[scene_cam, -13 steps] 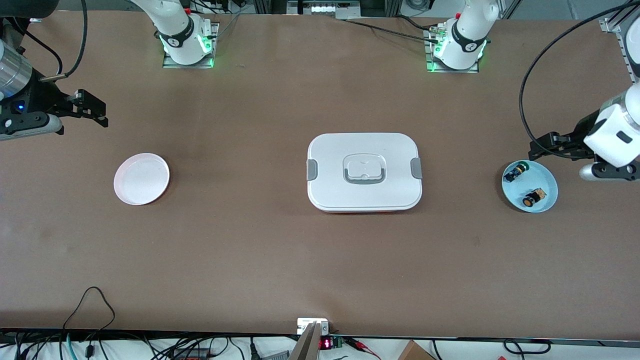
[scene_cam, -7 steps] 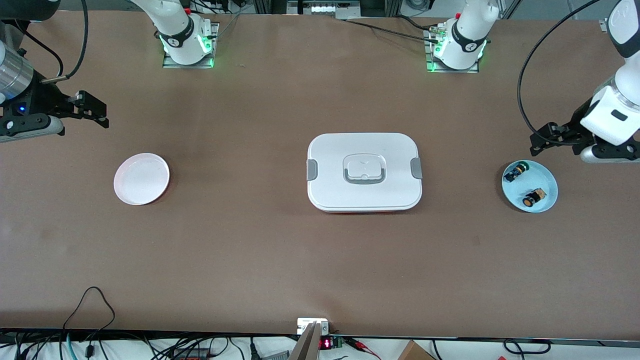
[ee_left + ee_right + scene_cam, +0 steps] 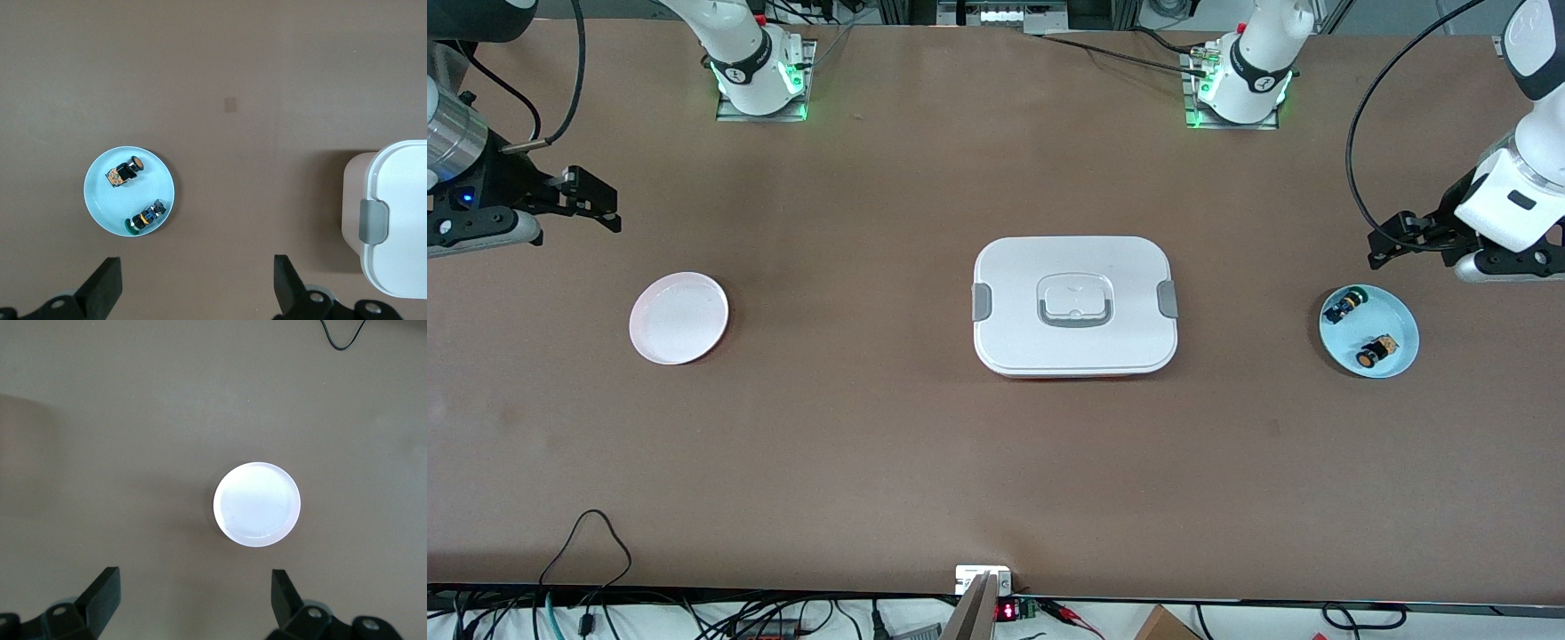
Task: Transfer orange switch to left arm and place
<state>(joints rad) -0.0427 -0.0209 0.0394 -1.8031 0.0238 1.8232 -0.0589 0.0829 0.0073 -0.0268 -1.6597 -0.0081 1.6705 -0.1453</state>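
The orange switch (image 3: 1376,349) (image 3: 125,171) lies in a light blue plate (image 3: 1396,320) (image 3: 100,200) at the left arm's end of the table, next to a blue-bodied switch (image 3: 1345,305) (image 3: 147,217). My left gripper (image 3: 1385,245) (image 3: 197,283) hangs open and empty over bare table just off that plate's rim. The white box (image 3: 1075,347) (image 3: 400,200) sits at mid-table with its lid on. My right gripper (image 3: 601,201) (image 3: 193,593) is open and empty over bare table beside the pink plate.
An empty pink plate (image 3: 679,317) (image 3: 257,505) rests at the right arm's end of the table. Cables and electronics run along the table edge nearest the front camera (image 3: 996,604). Both arm bases (image 3: 756,80) stand along the edge that lies farthest from it.
The left gripper has drawn back from over the blue plate's rim toward the robots' side of the table. The right gripper has hardly moved. Both stay open.
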